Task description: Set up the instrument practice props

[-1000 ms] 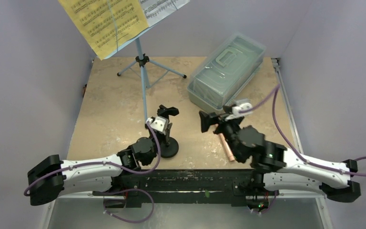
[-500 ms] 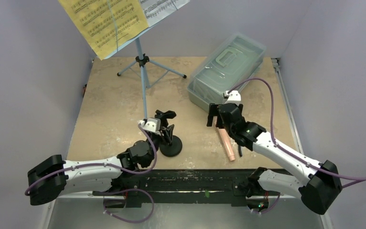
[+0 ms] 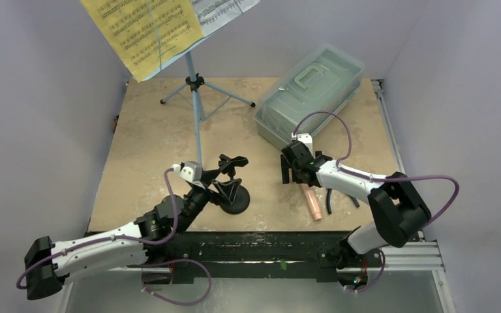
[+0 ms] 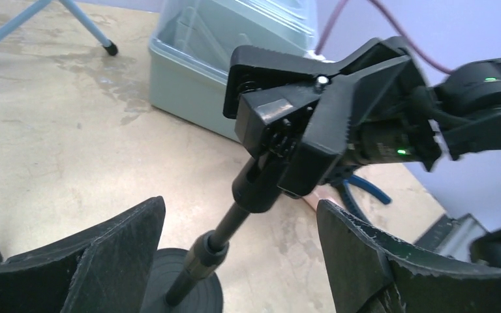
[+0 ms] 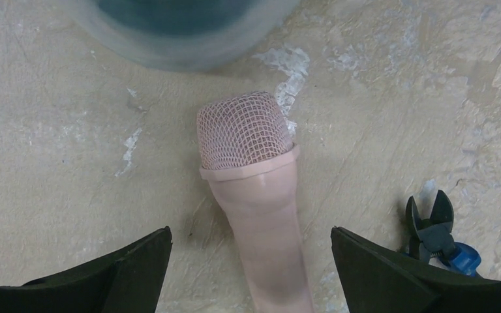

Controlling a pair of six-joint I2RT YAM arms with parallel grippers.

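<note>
peach-pink toy microphone (image 5: 241, 130) lies flat on the tabletop (image 3: 150, 150), its mesh head pointing toward the clear lidded box (image 3: 313, 91). the right gripper (image 5: 251, 231) hangs over it, jaws wide open on either side of the handle and touching nothing. blue-handled pliers (image 5: 440, 235) lie just beside the microphone. to the left, the short black mic stand (image 4: 306, 124) stands on its round base between the open jaws of the left gripper (image 4: 240, 215), which are clear of the pole. at the back, the light blue music stand (image 3: 194, 98) carries yellow and white music sheets (image 3: 150, 26).
</note>
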